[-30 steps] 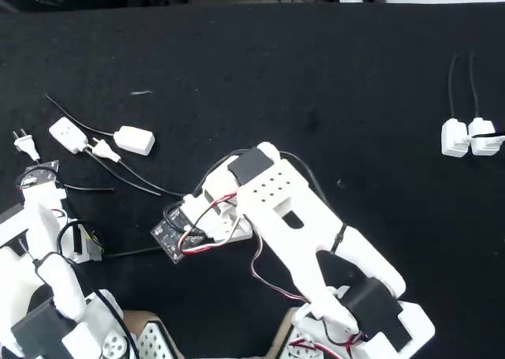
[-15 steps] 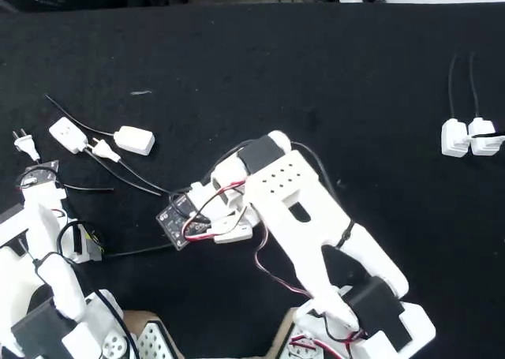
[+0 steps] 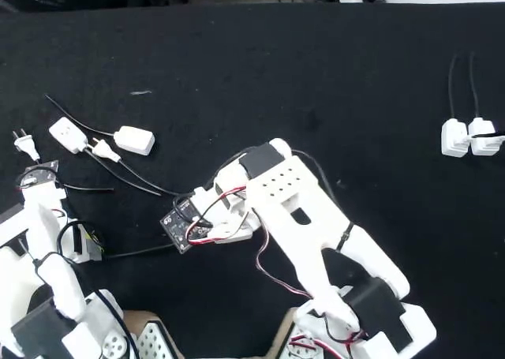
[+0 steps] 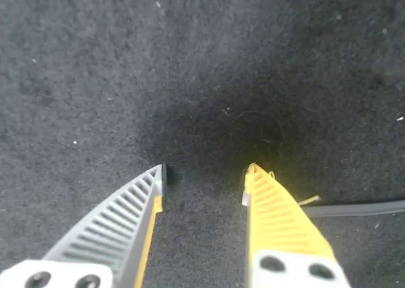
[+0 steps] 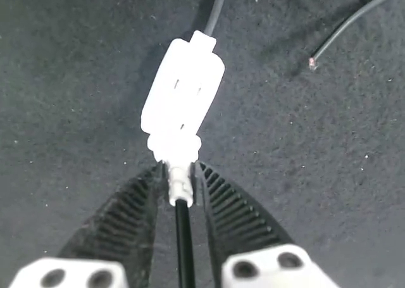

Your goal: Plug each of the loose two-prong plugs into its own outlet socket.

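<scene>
My right gripper (image 5: 181,169) is shut on the neck of a white two-prong plug (image 5: 179,185), which sits seated in a white outlet socket (image 5: 183,95) on the black mat. From above, the right gripper (image 3: 226,221) is mid-table and its arm hides that pair. Far left lie a loose plug (image 3: 26,144), a socket (image 3: 68,134), a second plug (image 3: 102,148) with its prongs near that socket, and another socket (image 3: 134,140). My left gripper (image 4: 202,169) is open over bare mat, low at the left (image 3: 79,244).
Two white socket blocks (image 3: 455,136) (image 3: 483,136) with black cords lie at the far right edge. Thin black cords (image 3: 126,177) trail from the left cluster toward the right arm. A black cord (image 4: 361,207) runs beside my left gripper. The upper middle of the mat has free room.
The right arm pushed forward and to the right, then eased back slightly. The left arm and the loose plugs at the left have not moved.
</scene>
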Robot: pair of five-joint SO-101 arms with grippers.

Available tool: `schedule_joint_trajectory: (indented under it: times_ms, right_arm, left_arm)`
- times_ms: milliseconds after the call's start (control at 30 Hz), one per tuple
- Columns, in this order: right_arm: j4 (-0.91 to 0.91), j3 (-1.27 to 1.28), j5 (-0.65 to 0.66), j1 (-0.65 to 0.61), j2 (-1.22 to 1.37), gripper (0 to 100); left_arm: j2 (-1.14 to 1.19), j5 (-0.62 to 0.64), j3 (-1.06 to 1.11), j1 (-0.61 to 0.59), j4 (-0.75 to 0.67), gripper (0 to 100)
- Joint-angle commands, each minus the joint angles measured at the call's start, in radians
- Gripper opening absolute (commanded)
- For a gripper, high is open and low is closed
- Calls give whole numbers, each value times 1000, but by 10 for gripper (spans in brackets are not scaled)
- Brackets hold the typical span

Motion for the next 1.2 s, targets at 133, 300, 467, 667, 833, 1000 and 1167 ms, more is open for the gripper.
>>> schedule_joint_trajectory:
  times_ms: [133,300,467,667,833,1000,1167]
  right_arm:
    - [-12,-50,-3,14,-41,11]
    - [54,-139,-3,11,-33,11]
    - [68,-140,-3,18,-33,11]
    - [68,-119,-2,18,-33,11]
    - [66,-110,-2,52,-31,11]
    - [66,-104,-2,75,-31,11]
    - [57,-59,-2,72,-31,11]
  left_arm:
    - [12,9,22,12,-29,205]
    - [12,9,22,12,-29,205]
    - [12,9,22,12,-29,205]
    - [12,9,22,12,-29,205]
    - [12,9,22,12,-29,205]
    - [12,9,22,12,-29,205]
    - [12,9,22,12,-29,205]
